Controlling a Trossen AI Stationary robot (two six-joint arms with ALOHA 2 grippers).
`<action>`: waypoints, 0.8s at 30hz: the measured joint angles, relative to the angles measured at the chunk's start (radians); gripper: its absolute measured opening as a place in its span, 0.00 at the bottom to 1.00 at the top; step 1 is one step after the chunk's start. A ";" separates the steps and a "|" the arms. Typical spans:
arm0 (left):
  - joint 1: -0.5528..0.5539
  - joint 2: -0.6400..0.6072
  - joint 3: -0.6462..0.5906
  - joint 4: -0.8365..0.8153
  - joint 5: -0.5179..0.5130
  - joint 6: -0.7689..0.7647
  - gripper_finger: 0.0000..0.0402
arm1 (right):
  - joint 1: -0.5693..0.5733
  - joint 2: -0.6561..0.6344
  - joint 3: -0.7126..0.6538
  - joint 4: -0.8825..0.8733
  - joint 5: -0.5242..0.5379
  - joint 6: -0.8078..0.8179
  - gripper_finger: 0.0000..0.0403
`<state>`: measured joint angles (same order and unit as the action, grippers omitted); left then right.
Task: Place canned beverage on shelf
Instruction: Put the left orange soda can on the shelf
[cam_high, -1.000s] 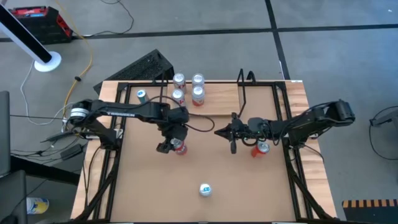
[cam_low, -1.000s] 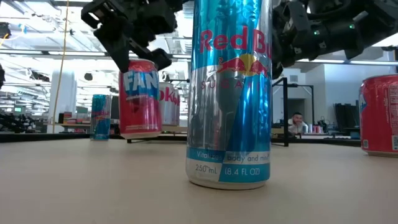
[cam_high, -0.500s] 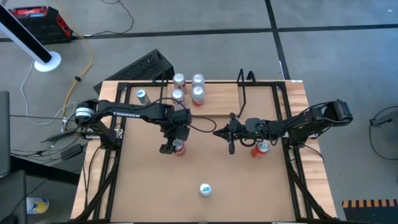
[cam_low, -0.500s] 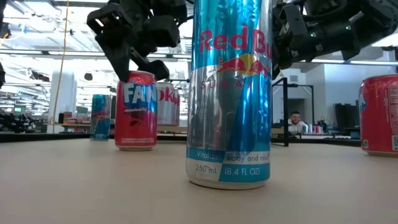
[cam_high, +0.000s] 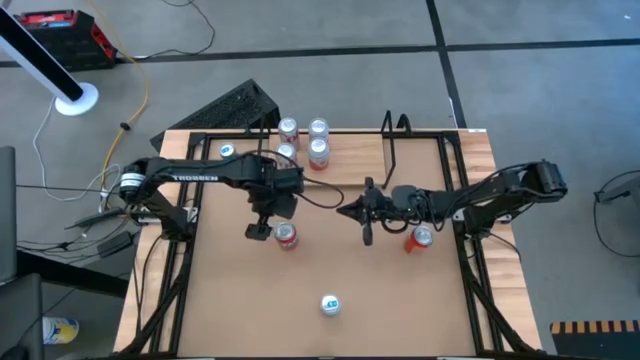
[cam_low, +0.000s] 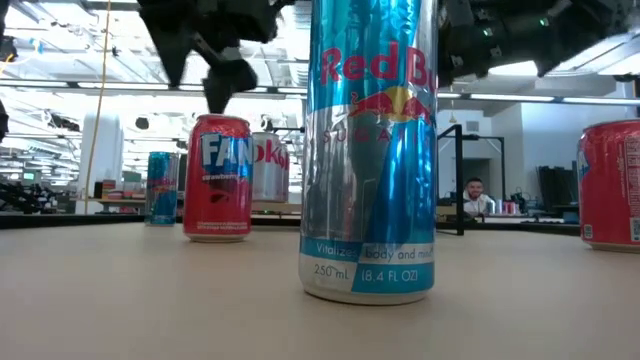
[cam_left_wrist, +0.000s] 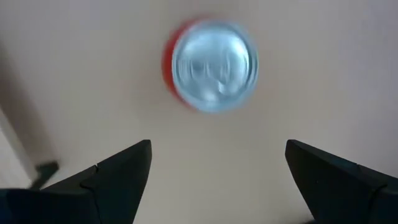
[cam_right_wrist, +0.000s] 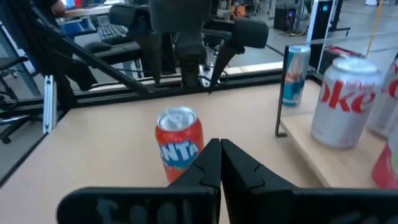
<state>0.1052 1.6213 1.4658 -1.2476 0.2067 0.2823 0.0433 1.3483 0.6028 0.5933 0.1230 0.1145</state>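
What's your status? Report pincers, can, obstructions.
Left pincer open, above red Fanta can standing on tabletop, not on shelf. Right pincer shut, idle mid-table. Nothing blocking.

1. A dark flat thing like a keyboard (cam_high: 232, 107) lies tilted at the table's edge, beyond the left gripper (cam_high: 262, 227).
2. A white round base with a white pole (cam_high: 75, 98) stands on the grey floor, well apart from the left gripper, on its outer side.
3. A red and black box (cam_high: 68, 36) lies still farther that way.
4. A yellow cable (cam_high: 143, 90) runs on the floor near the base.
5. A person (cam_low: 478, 195) sits in the room, far beyond the right gripper (cam_high: 366, 234).
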 joint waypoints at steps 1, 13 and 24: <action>0.002 -0.009 -0.001 -0.024 -0.003 0.009 0.88 | 0.000 0.000 0.016 -0.014 0.000 -0.008 0.07; 0.016 -0.413 -0.338 0.204 -0.004 -0.118 0.88 | 0.015 0.071 0.171 -0.029 -0.021 -0.072 0.18; -0.015 -0.816 -0.818 0.895 -0.011 -0.215 0.88 | 0.016 0.395 0.504 -0.185 -0.125 -0.102 0.50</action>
<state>0.0906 0.8058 0.6481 -0.3523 0.1960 0.0674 0.0595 1.7433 1.1071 0.4082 -0.0025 0.0123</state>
